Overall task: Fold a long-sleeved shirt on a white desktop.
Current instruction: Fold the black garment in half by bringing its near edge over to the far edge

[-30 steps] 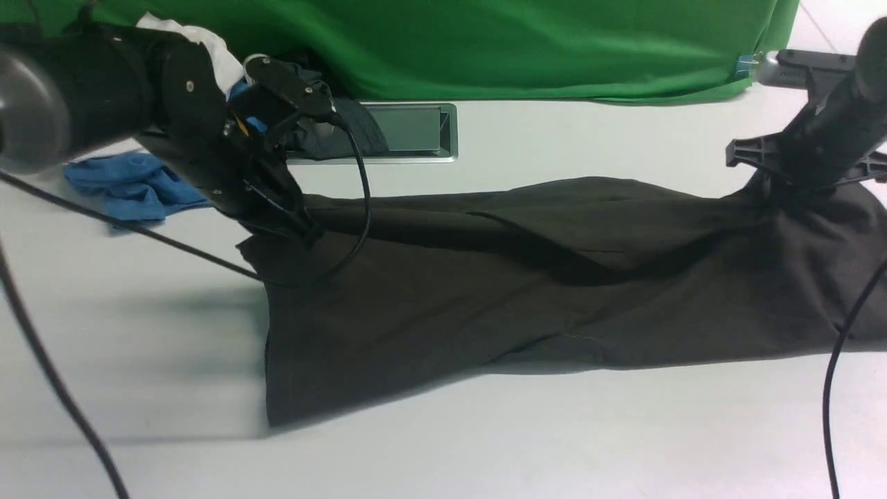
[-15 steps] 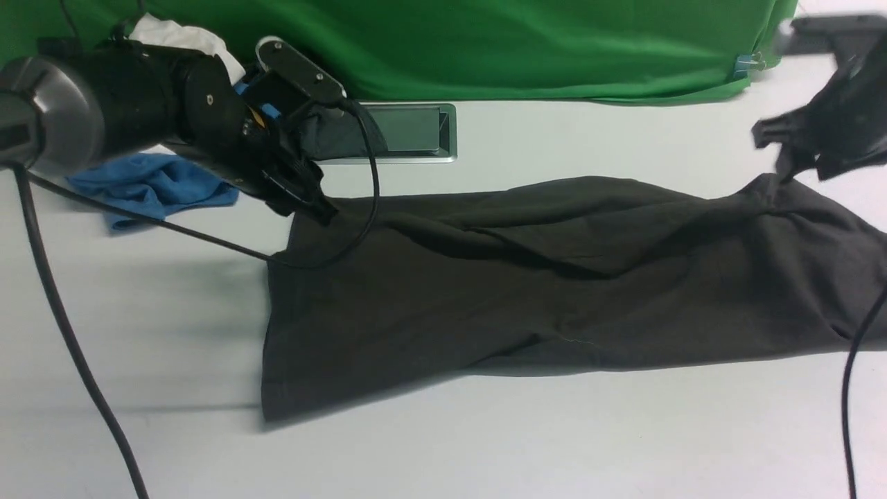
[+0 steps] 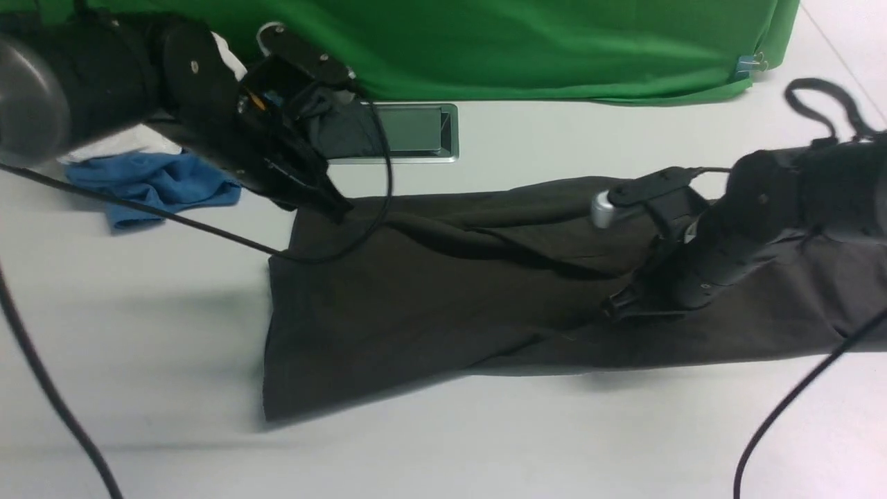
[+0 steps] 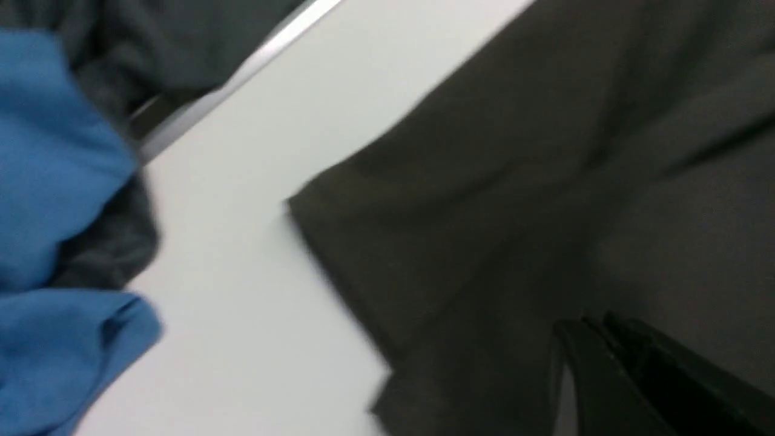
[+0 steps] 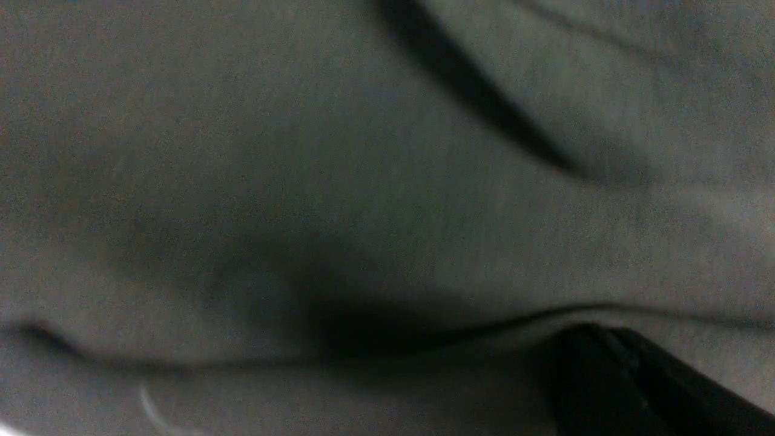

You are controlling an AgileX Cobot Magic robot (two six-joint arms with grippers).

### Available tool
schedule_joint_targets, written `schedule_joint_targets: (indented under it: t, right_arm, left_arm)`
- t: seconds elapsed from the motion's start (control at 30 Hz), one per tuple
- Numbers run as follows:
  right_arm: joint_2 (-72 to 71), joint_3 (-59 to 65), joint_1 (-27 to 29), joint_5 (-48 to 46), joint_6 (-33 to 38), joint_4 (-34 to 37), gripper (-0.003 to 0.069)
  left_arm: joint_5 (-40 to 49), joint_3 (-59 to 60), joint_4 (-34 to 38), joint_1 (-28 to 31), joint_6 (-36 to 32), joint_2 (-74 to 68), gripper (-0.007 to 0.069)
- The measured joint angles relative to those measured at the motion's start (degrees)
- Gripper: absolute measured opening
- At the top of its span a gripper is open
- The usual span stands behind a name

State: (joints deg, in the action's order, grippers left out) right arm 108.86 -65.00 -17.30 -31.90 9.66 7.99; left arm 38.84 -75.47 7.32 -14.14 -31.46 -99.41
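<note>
The left gripper (image 3: 334,206) points down and to the right at the far left corner of the long-sleeved shirt (image 3: 443,298), with its tip at the edge of the cloth. In the left wrist view its dark fingers (image 4: 611,369) hang over the fabric a little in from that corner. They look close together, but blur hides whether any cloth is pinched, so I cannot tell its grip. The right gripper (image 3: 615,308) reaches in from the right, low over the middle of the shirt, with its tip at a crease toward the near edge. Its wrist view shows only dark fingers (image 5: 605,375) against a raised fold, and they are shut.

The shirt lies spread across the middle of the white desktop (image 3: 520,430), long from left to right and rumpled with diagonal folds. Its right end runs out of the front view.

Just behind the left gripper, a smaller dark grey garment (image 3: 339,135) covers the left end of a silver-framed panel (image 3: 416,130) set into the desktop. Further left lies a bunched blue cloth (image 3: 156,184), with a white cloth (image 3: 118,144) just behind it under the left arm. A green backdrop (image 3: 520,48) runs along the far edge. One black cable (image 3: 208,232) crosses the desktop to the shirt's far left corner, and another (image 3: 783,409) curves over the near right.
</note>
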Motion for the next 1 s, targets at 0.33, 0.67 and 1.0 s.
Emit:
schedule_joint_targets:
  t: [0.33,0.67,1.0]
  right_arm:
    - [2.7,-7.5,0.0,-0.3,-0.7,0.3,0.0029]
    - [6.8,-10.8,0.0,-0.3,-0.4,0.5,0.0029]
    - [10.6,-16.3,0.3,20.2,-0.4,0.5,0.0029]
  left_arm:
    - [-3.8,16.1,4.3,-7.5,0.4,8.2,0.0017]
    - [-21.0,31.9,5.9,-8.2,0.4,7.0,0.0017]
    - [-21.5,32.3,6.0,-8.2,0.4,6.4,0.0018]
